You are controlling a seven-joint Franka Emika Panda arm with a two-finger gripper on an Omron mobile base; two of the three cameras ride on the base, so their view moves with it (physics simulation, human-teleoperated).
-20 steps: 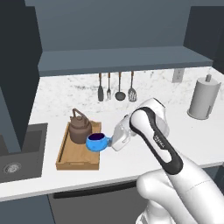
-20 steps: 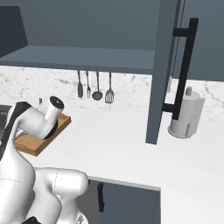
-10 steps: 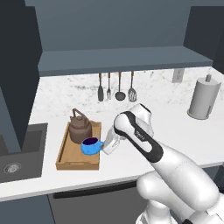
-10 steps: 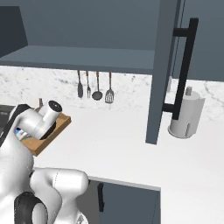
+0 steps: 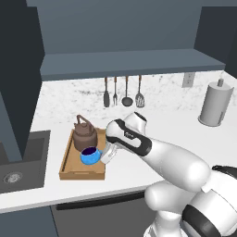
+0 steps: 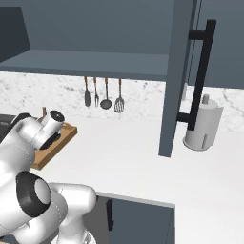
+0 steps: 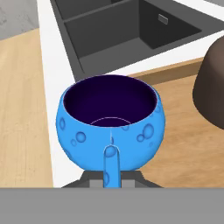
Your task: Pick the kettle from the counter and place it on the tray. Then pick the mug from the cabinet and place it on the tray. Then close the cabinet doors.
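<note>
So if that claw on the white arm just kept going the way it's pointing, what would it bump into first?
The gripper is already shut on the handle of the small bright-blue round mug. Pushing on, it would likely press the mug toward the shallow light-brown wooden tray, though depth is unclear.

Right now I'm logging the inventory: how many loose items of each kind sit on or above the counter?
Kettle: 1
Mug: 1
Tray: 1
Hanging utensils: 4
Paper towel roll: 1
Total: 8
</note>
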